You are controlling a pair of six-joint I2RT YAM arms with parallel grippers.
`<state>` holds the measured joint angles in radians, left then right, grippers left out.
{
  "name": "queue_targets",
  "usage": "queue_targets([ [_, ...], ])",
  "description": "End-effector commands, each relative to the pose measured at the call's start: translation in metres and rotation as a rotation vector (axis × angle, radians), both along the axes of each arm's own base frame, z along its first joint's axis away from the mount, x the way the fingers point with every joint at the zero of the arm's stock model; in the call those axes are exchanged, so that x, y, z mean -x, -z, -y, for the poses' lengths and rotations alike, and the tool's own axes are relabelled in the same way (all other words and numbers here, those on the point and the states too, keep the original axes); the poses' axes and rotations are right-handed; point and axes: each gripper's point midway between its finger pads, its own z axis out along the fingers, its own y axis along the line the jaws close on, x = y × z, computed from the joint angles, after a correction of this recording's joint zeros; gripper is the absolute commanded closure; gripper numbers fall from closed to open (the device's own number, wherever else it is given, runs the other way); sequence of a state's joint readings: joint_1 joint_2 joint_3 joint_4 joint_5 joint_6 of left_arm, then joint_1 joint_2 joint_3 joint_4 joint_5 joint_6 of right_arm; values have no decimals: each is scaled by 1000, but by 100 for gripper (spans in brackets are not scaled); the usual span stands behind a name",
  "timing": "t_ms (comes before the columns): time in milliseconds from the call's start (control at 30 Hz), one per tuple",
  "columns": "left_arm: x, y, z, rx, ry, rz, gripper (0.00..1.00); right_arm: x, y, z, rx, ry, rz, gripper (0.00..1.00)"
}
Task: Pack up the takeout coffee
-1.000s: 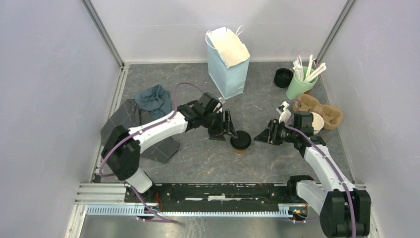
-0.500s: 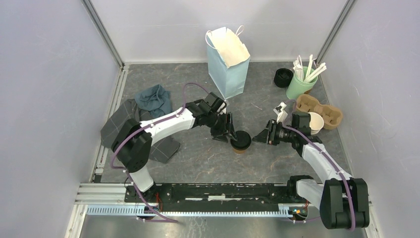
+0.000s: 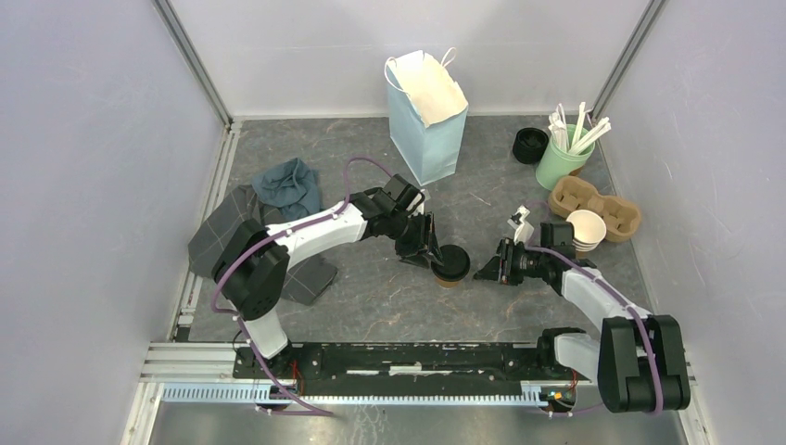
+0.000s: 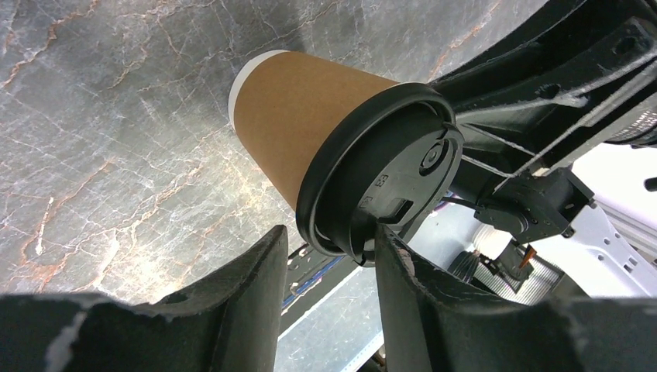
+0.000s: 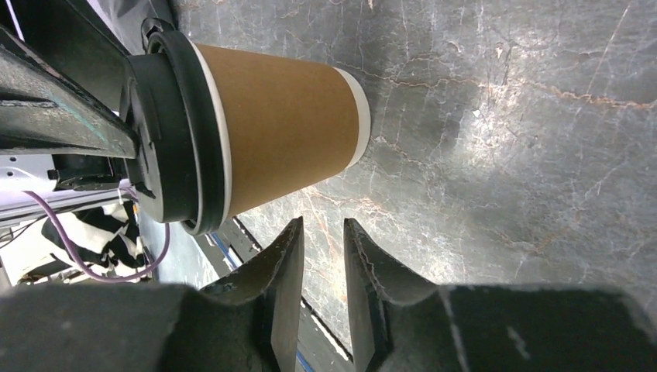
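At the middle of the table (image 3: pixel 371 301) the takeout coffee (image 3: pixel 450 263) is standing upright, its lid rim lying between the half-spread jaws of the left gripper (image 3: pixel 431 254); the right gripper (image 3: pixel 483 272), jaws narrowly apart and empty, is coming nearer than before.

Plain white walls (image 3: pixel 83 139) and aluminium corner posts (image 3: pixel 190 60) enclose a grey marbled tabletop (image 3: pixel 389 297).

The left claw (image 3: pixel 430 250) closes in on the coffee's (image 3: pixel 451 263) lid, jaws narrower. The right claw (image 3: pixel 484 273) drops lower, jaws nearly together.

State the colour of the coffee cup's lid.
The lid is black, clearest in the left wrist view.
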<state>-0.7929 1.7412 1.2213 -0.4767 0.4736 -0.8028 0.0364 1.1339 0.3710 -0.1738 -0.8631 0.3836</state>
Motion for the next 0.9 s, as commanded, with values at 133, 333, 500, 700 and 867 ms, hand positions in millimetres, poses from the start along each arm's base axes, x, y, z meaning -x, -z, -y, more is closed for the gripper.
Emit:
queue_targets([
  [133, -2, 8, -5, -41, 25, 26, 49, -29, -69, 1, 16, -19, 193, 54],
  [333, -1, 11, -6, -47, 29, 27, 49, -28, -74, -7, -64, -24, 184, 52],
  [500, 0, 11, -7, -55, 42, 26, 49, -33, -74, -12, -92, -29, 188, 54],
  [700, 1, 13, -8, -59, 53, 22, 49, -29, -60, -13, -75, -20, 166, 59],
  [867, 1, 16, -6, -58, 66, 16, 50, -26, -46, -12, -61, -9, 142, 64],
])
